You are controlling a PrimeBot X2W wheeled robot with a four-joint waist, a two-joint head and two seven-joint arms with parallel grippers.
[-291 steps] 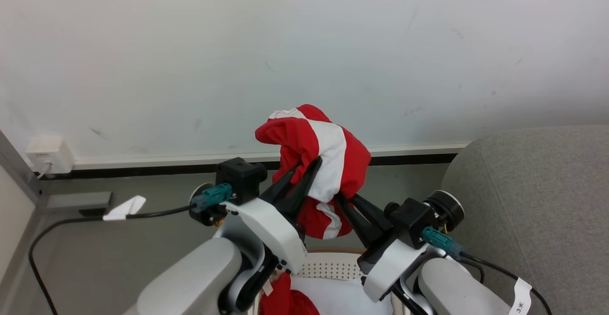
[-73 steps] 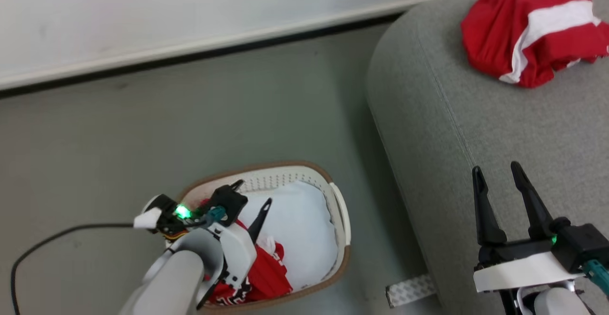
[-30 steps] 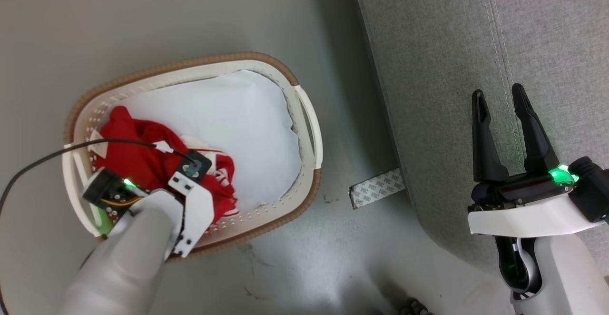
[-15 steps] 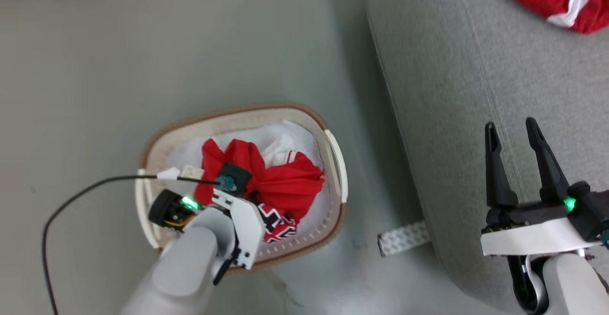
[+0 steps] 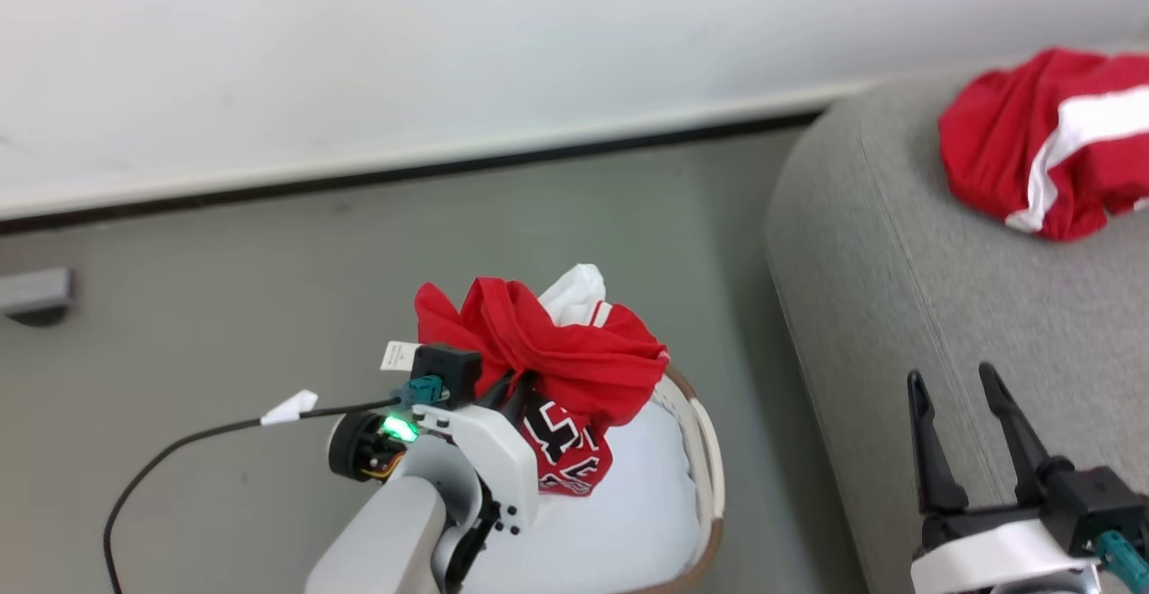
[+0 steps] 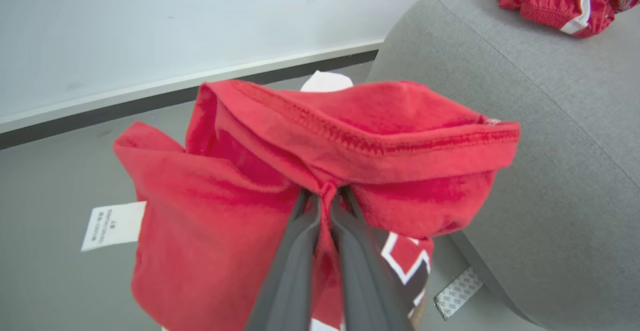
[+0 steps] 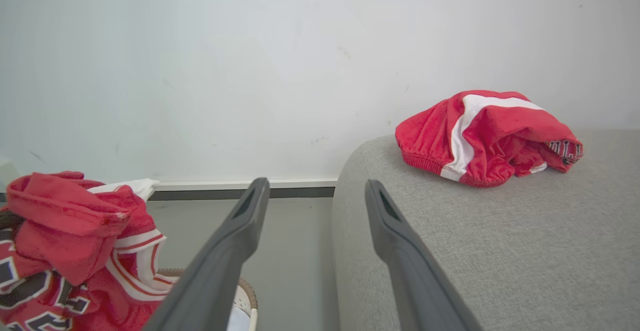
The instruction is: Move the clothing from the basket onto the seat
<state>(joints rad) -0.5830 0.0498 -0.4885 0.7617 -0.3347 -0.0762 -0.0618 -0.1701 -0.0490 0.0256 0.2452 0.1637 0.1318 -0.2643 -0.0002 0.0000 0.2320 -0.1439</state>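
Two left fingers (image 6: 291, 271) pinching jersey (image 6: 350, 136), above basket (image 5: 707, 459)

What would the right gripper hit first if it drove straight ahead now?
Likely the rounded corner of the seat: the right gripper has its open jaws straddling that edge. If it clears, the wall behind comes next. Depth is unclear.

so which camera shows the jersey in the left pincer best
The left wrist view: the jersey sits close up, pinched in the shut left pincer. The head view shows it bunched above the basket; the right wrist view has it cut off at the lower left.
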